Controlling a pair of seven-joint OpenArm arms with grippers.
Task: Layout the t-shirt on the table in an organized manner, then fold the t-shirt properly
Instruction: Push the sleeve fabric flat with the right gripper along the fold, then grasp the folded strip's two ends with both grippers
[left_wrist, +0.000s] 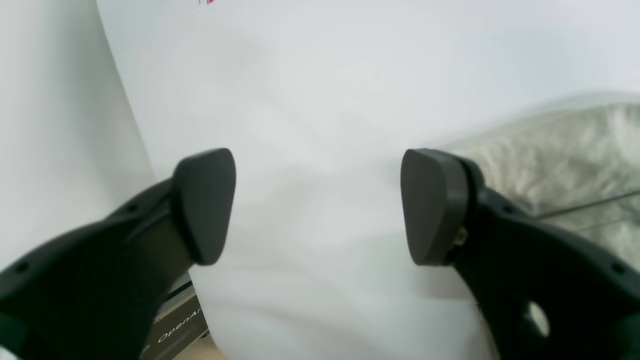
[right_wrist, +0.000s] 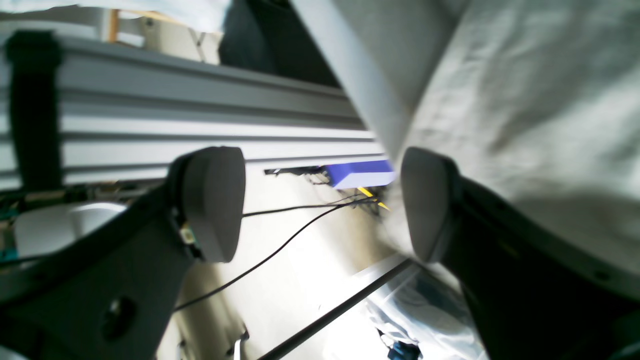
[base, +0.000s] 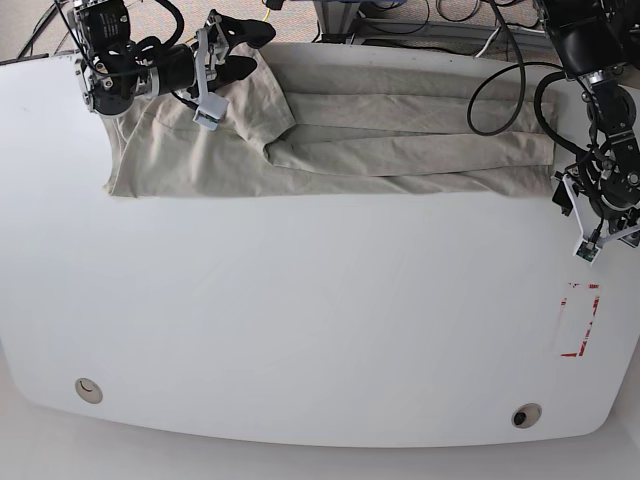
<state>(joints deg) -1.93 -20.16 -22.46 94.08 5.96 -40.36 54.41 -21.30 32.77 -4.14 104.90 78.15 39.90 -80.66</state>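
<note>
The light khaki-grey t-shirt (base: 330, 130) lies spread and wrinkled along the far edge of the white table (base: 300, 320). My right gripper (base: 245, 50) is open at the shirt's far left corner, by the table's far edge. In the right wrist view that gripper (right_wrist: 320, 205) shows nothing between its pads, and the t-shirt (right_wrist: 525, 100) lies against its right finger. My left gripper (base: 605, 215) hangs open over bare table just right of the shirt's right end. In the left wrist view it (left_wrist: 320, 207) is empty, with the t-shirt (left_wrist: 565, 155) off to the right.
A red-outlined rectangle mark (base: 580, 320) sits near the table's right edge. Two small round holes (base: 88, 390) (base: 525, 414) are near the front edge. Beyond the far edge run an aluminium rail (right_wrist: 200, 125) and loose black cables (right_wrist: 280, 240).
</note>
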